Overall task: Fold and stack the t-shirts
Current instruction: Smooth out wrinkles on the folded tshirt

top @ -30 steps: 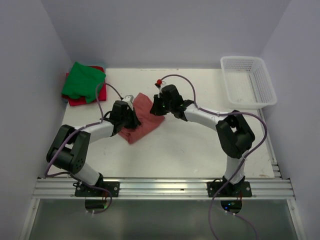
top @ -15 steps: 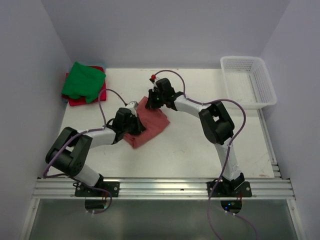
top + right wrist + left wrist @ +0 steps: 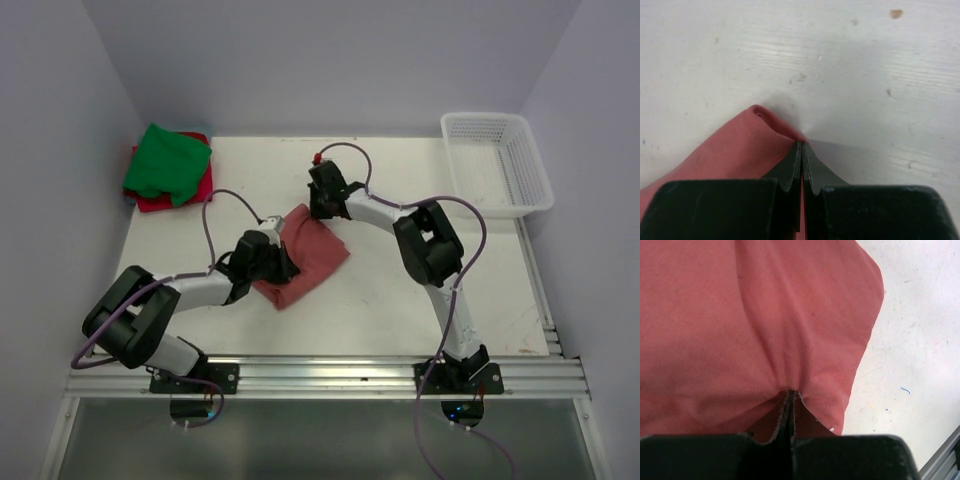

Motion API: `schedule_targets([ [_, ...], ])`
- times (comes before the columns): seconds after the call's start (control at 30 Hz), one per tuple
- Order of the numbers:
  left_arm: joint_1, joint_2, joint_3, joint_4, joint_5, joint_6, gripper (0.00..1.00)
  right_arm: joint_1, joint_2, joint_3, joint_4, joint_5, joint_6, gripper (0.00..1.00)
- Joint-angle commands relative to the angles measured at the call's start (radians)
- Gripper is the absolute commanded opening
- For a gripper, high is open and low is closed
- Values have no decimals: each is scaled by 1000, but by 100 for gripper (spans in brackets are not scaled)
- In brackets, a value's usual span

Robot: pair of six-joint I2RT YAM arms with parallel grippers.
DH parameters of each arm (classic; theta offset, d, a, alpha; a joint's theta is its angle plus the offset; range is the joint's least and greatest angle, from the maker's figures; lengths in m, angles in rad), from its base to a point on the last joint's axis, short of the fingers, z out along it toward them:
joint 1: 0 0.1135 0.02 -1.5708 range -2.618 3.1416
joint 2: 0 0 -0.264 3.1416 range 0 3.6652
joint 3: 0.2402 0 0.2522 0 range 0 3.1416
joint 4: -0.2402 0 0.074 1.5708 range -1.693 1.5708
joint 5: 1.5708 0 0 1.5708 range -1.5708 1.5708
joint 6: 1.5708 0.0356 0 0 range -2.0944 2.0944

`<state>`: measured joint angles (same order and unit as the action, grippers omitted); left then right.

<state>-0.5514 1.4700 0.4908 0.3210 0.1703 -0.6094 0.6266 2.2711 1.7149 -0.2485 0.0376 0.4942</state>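
Brick-red t-shirt (image 3: 308, 255): lies folded into a compact, roughly rectangular bundle near the middle of the surface (image 3: 400, 300), set at a slant, with one corner pointing to the far side and the other end toward the near left.
Left pincer (image 3: 277, 263): at the bundle's near-left edge, low over the surface; in the left wrist view its fingers are pressed together on a pinched ridge of the cloth, and creases fan out from that pinch.
Right pincer (image 3: 321, 206): at the bundle's far corner; in the right wrist view its fingers are closed tight, with the tip of the cloth drawn in between them and bare surface beyond.
Green t-shirt (image 3: 165, 160): folded, in the far-left corner of the surface, well apart from both arms.
Red-pink t-shirt (image 3: 160, 201): directly under the green one, showing along its near and right edges.
Basket (image 3: 530, 168): white mesh, at the far-right corner of the surface, well apart from the shirts.
Arms: both reach inward from the near edge and meet at opposite ends of the brick-red bundle.
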Motion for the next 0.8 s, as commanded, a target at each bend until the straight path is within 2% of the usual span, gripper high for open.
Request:
schedule_targets([
  [0.0,-16,-2,-28,-108,-3,13,0,-31,-2,5,-138,301,43,0],
  [0.1,-16,12,-5,-145,-23,28,0,-73,-14,-17,-204,358,81,0],
  [0.17,-16,1,-8,-146,-35,30,0,-88,-45,-102,-202,355,93,0],
  [0.3,-16,12,3,-143,-49,51,0,-103,-169,-279,-86,354,84,0],
  [0.43,-16,67,43,-125,-29,79,0,-91,-416,-478,127,353,29,0],
  [0.53,-15,110,72,-126,-15,94,0,-70,-574,-509,85,444,4,0],
  [0.67,-16,118,91,-102,-2,106,0,-70,-657,-520,55,397,-37,0],
  [0.77,-16,125,126,-108,-2,149,0,-70,-683,-564,99,190,-84,0],
])
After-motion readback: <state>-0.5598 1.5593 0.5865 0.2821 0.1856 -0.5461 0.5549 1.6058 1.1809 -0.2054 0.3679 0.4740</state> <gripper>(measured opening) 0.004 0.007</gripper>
